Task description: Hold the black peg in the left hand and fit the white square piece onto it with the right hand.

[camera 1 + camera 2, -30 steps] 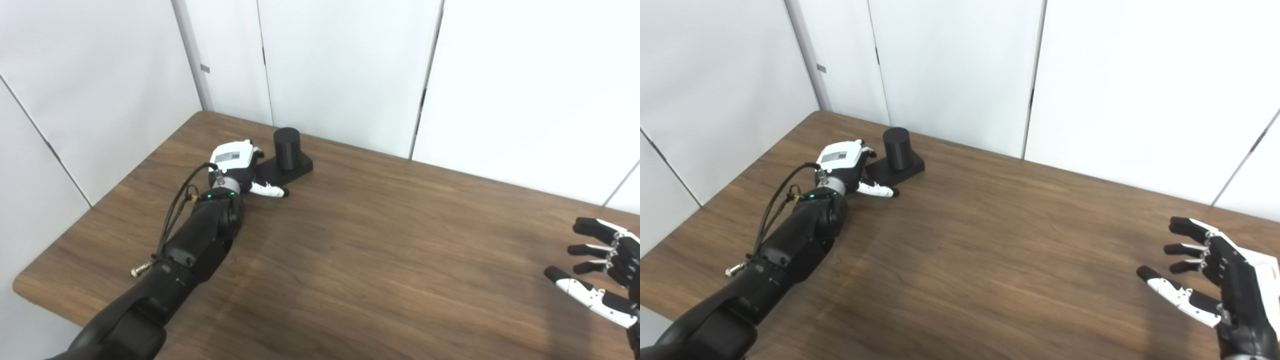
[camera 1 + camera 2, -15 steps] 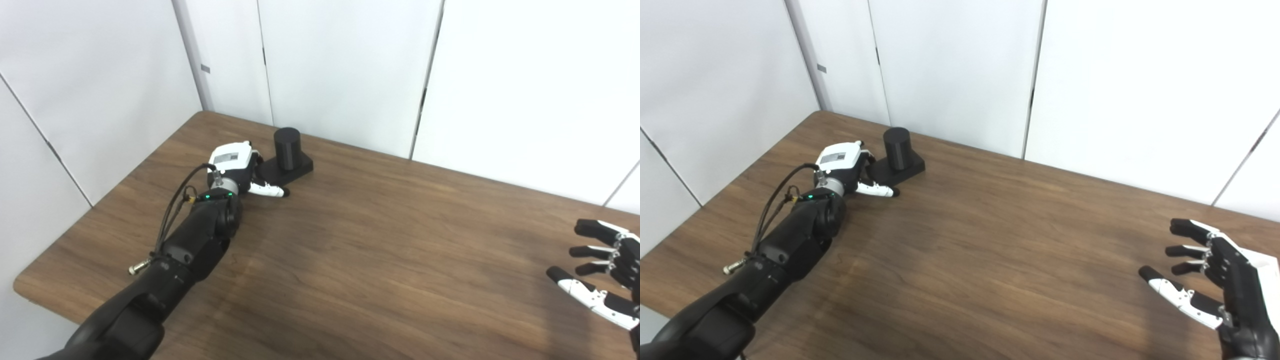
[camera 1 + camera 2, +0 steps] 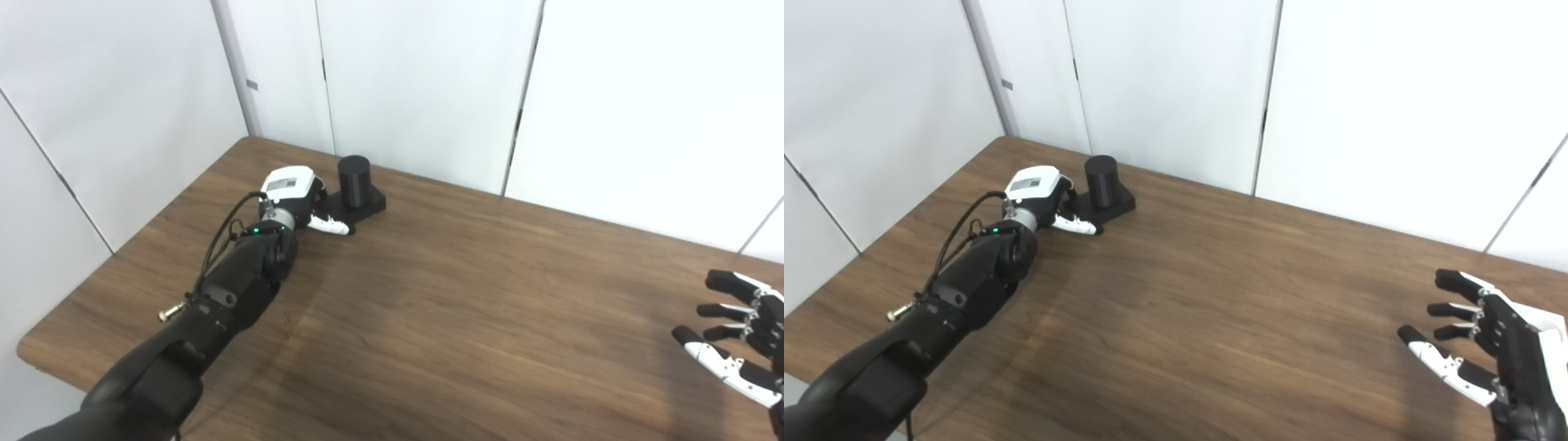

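Observation:
The black peg (image 3: 354,177) stands upright on its black square base (image 3: 370,206) at the back left of the table. My left hand (image 3: 295,197) is low on the table, against the near-left side of the base. Its white thumb (image 3: 331,225) is stretched out along the base's front edge, and its other fingers are hidden behind the hand's white back. My right hand (image 3: 1488,352) hovers open and empty, fingers spread, at the far right. A white patch (image 3: 1557,334) shows behind it; I cannot tell whether it is the white square piece.
The brown wooden table (image 3: 465,294) has its left edge and rounded front-left corner close to my left arm (image 3: 226,294). White wall panels (image 3: 429,79) stand right behind the peg.
My left hand has moved forward and a little right, closing up against the peg's base. The right hand has barely moved.

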Motion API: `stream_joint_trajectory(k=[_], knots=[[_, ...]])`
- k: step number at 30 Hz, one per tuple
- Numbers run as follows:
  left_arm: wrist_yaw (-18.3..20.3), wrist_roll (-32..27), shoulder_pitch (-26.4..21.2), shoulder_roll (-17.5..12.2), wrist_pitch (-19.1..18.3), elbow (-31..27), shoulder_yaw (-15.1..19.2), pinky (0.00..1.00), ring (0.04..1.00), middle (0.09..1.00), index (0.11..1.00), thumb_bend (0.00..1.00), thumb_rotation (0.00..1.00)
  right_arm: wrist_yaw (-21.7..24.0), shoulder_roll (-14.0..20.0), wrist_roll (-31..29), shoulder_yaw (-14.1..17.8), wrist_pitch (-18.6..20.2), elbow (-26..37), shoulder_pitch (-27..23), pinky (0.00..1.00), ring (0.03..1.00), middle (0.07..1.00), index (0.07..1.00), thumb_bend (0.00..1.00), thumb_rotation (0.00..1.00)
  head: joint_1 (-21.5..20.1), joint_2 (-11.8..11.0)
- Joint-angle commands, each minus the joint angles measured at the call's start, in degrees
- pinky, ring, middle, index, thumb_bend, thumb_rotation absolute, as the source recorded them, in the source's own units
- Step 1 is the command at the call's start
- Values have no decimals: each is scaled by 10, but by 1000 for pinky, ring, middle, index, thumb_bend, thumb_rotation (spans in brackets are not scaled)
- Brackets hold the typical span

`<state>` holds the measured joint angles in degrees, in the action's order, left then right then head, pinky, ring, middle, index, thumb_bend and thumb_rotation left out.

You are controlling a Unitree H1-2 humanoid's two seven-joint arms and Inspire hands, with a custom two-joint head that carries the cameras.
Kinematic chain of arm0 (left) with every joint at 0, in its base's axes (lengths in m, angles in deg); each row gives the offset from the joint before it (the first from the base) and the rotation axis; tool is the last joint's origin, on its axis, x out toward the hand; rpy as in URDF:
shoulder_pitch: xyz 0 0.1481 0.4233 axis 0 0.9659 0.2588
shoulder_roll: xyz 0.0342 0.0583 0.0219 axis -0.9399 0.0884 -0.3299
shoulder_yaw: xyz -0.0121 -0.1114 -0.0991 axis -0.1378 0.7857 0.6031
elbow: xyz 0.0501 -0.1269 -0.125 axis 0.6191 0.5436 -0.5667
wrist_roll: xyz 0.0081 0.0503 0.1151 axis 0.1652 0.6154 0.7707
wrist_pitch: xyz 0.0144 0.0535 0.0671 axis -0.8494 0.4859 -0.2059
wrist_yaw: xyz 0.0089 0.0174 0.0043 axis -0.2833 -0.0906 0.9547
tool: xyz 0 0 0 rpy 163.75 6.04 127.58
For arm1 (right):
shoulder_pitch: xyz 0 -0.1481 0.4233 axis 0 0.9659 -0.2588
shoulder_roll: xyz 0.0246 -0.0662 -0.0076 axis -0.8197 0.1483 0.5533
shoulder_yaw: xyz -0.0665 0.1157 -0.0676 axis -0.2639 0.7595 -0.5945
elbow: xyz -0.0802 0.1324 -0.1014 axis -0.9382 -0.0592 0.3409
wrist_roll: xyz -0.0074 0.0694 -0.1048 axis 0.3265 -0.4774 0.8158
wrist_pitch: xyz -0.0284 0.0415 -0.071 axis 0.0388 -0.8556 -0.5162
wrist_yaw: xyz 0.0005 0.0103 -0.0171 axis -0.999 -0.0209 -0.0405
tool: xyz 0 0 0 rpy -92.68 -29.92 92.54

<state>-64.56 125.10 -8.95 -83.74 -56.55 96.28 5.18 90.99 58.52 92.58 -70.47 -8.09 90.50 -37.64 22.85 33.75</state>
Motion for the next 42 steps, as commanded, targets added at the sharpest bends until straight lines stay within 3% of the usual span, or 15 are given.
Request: stream_joint_trajectory(k=[1, 3, 5, 9, 16, 23, 25, 33, 42], knots=[[18, -13, 1, 4, 34, 12, -18, 846, 944, 892, 513, 660, 138, -3, 2, 3, 4, -10, 21, -15, 475, 626, 758, 722, 425, 0, -1, 0], [13, -26, 4, 4, 62, 16, -21, 845, 934, 887, 491, 557, 81, -4, 2, 3, 4, -14, 19, -16, 472, 624, 754, 718, 423, 0, -1, 1], [14, -37, 9, 1, 95, 10, -26, 851, 918, 872, 484, 529, 61, -4, 1, 2, 5, -15, 18, -16, 468, 622, 752, 718, 422, 0, -2, 1], [18, -51, 20, -5, 146, -7, -37, 844, 899, 860, 481, 522, 56, -6, 0, 0, 7, -17, 15, -18, 467, 625, 752, 720, 416, 0, -7, 3], [57, -72, 40, -12, 207, -63, -64, 897, 929, 883, 485, 523, 61, -6, -1, 4, 5, -18, 13, -20, 472, 628, 762, 719, 414, 0, -26, 7], [53, -51, 54, -8, 259, -100, -97, 868, 919, 879, 488, 523, 69, -12, -6, 2, 7, -35, -7, -22, 513, 636, 766, 723, 434, 0, -55, 11], [56, -50, 59, -5, 265, -114, -104, 867, 922, 881, 490, 523, 71, -14, -4, -3, 10, -53, -23, -22, 545, 642, 766, 720, 449, 0, -63, 12], [28, -28, 69, 15, 334, -128, -136, 822, 906, 866, 490, 523, 67, -23, 5, -9, 21, -123, -94, -22, 522, 631, 769, 732, 502, 0, -95, 22], [57, -34, 66, 39, 354, -139, -166, 828, 902, 856, 492, 522, 69, -32, 4, -5, 20, -180, -141, -28, 495, 621, 752, 718, 533, 0, -147, 37]])
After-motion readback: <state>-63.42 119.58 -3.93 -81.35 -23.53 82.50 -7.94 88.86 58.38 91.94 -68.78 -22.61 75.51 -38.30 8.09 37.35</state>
